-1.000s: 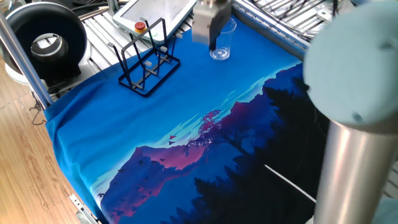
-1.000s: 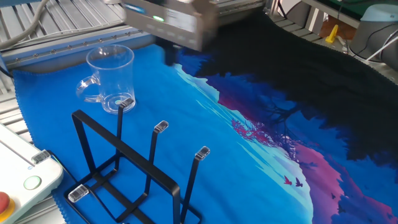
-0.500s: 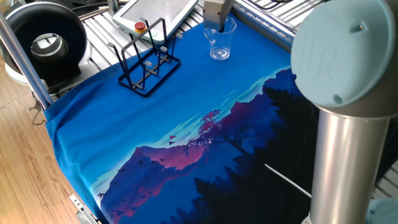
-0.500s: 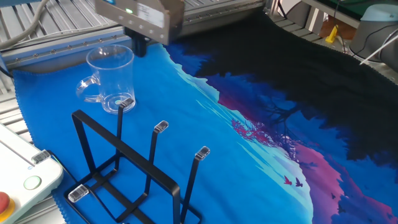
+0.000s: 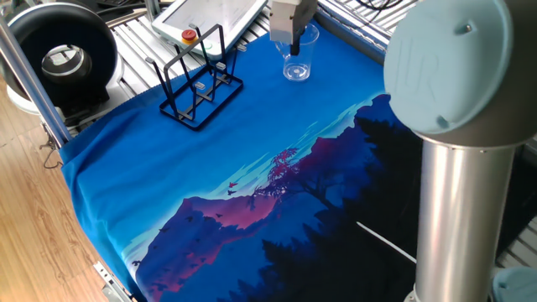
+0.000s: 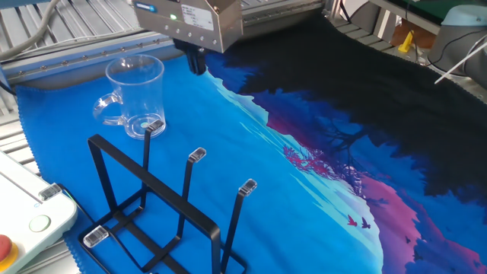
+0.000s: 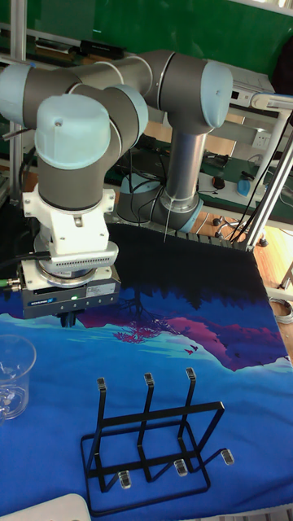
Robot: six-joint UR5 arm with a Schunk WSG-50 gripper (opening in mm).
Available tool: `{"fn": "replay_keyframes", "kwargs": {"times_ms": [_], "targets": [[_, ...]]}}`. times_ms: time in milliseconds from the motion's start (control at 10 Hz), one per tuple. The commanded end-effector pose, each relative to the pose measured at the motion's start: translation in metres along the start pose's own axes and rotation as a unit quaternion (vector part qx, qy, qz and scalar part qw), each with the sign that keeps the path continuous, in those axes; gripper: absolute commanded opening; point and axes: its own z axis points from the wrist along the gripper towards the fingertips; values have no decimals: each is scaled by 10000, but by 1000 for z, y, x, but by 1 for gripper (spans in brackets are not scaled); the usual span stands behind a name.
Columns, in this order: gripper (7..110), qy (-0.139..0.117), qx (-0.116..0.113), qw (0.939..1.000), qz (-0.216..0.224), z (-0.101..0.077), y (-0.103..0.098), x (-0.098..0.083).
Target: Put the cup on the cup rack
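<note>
Cup (image 6: 135, 95) stands upright on the blue printed cloth (image 5: 210, 176) covering the counter, near the cloth's far corner by the slatted metal surface (image 6: 46, 34). Clear glass, thick base; the other fixed view shows a small handle on its side, pointing away from the arm. In the tall fixed view the cup (image 7: 15, 376) sits at the left edge, partly cut off. Cup rack (image 5: 197, 84) stands on the same cloth, apart from the cup: black wire, rectangular base frame, three upright prongs with small clear caps visible in the other fixed view (image 6: 163, 213). Tall fixed view has the rack (image 7: 150, 440) in the foreground, nothing hung on it. End effector (image 6: 196, 59) hangs just beside the cup, above the cloth, on the side away from the handle; only dark fingertip stubs show under the grey wrist box (image 6: 190, 19), so whether the fingers are apart or together I cannot tell. In one fixed view the end effector (image 5: 288, 40) overlaps the cup (image 5: 298, 60) from in front; contact cannot be judged there. In the other fixed view a gap of cloth shows between them. White control box with a red button (image 5: 190, 35) sits past the rack, off the cloth. Black round fan-like unit (image 5: 59, 54) at the counter's corner.
</note>
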Motion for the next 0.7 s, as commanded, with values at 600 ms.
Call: {"fn": "replay_keyframes", "kwargs": {"times_ms": [600], "targets": [[7,-100,314,9991,-262,-18,-31,-15]]}}
